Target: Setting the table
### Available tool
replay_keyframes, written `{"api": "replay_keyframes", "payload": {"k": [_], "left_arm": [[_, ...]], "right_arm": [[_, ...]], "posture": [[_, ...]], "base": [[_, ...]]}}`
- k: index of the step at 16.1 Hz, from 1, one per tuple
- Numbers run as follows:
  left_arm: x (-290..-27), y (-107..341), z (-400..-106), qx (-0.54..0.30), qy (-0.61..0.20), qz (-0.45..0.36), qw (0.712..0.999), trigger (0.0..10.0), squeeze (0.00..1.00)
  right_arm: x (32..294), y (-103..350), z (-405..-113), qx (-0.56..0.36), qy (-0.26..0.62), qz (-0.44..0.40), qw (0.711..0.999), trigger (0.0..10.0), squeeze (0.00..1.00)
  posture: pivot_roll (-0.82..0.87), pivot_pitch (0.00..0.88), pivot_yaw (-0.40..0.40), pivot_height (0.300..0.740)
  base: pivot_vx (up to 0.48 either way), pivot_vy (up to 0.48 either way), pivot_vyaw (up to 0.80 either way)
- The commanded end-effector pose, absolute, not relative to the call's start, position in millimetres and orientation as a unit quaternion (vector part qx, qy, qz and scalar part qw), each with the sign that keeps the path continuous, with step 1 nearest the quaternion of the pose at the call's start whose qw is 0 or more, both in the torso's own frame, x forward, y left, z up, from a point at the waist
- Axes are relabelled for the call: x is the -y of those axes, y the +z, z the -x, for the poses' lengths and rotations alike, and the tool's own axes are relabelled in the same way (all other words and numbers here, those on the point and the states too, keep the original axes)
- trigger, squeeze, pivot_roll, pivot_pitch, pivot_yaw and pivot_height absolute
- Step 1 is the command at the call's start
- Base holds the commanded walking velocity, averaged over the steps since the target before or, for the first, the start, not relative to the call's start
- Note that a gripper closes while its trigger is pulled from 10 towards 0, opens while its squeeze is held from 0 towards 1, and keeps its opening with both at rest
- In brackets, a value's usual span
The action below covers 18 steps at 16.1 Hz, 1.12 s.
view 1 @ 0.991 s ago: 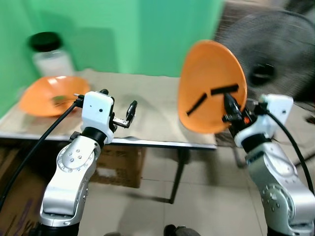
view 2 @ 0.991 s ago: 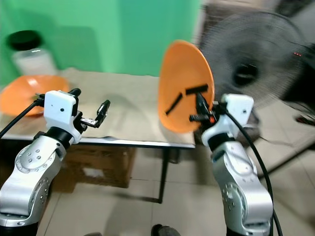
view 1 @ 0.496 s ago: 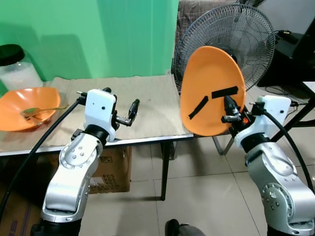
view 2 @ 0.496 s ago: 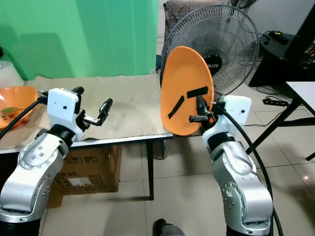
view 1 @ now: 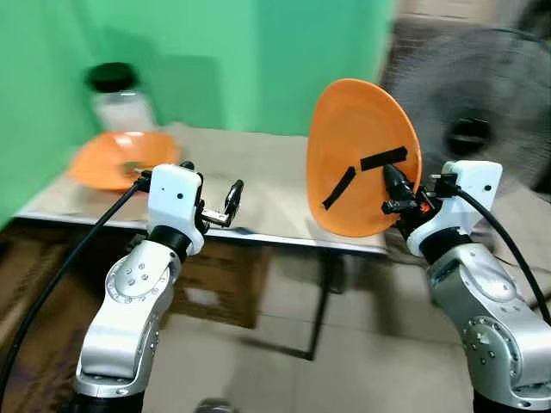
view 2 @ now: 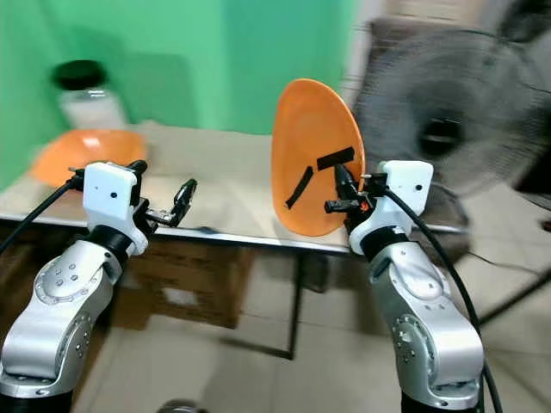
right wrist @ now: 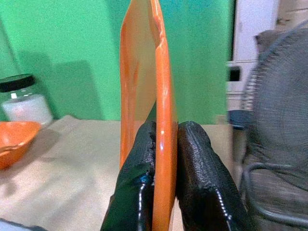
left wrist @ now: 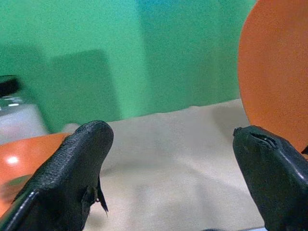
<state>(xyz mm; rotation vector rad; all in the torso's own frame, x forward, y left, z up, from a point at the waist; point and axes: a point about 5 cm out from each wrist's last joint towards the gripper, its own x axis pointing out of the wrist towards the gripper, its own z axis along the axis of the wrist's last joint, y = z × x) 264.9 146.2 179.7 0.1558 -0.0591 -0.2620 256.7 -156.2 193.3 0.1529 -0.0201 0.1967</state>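
The right gripper is pinched on the rim of an orange plate, holding it upright on edge above the near right corner of the table; two black strips mark the plate face. The left gripper hangs at 9 o'clock from the plate, over the table's near edge, fingers spread wide and holding nothing. An orange bowl sits at the table's far left, at 10 o'clock from the left gripper, with a black-lidded jar just behind it. A fan stands at 3 o'clock from the plate, blurred
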Motion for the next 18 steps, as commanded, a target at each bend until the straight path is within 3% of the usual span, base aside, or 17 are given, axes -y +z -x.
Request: {"api": "replay_keyframes", "payload": {"k": [1, 4, 15, 18], "left_arm": [[-149, 181, -265, 0.026, -0.121, -0.077, 0.989, 10.0, 0.0], [-148, 180, -266, 0.023, -0.125, -0.08, 0.989, 10.0, 0.0], [-144, 177, -267, 0.016, -0.135, -0.079, 0.988, 10.0, 0.0], [-147, 174, -270, 0.007, -0.122, -0.078, 0.989, 10.0, 0.0]], "right_arm": [[153, 205, -255, 0.034, 0.11, -0.081, 0.99, 10.0, 0.0], [154, 202, -255, 0.021, 0.098, -0.08, 0.992, 10.0, 0.0], [167, 193, -257, -0.018, 0.04, -0.064, 0.997, 10.0, 0.0], [166, 193, -257, -0.023, 0.04, -0.062, 0.997, 10.0, 0.0]], "posture": [[0.12, 0.0, -0.032, 0.74], [0.12, 0.0, -0.024, 0.74], [0.11, 0.0, -0.023, 0.74], [0.11, 0.0, -0.027, 0.74]], "base": [[0.0, 0.0, 0.0], [0.0, 0.0, 0.0], [0.0, 0.0, -0.79], [0.0, 0.48, -0.8]]}}
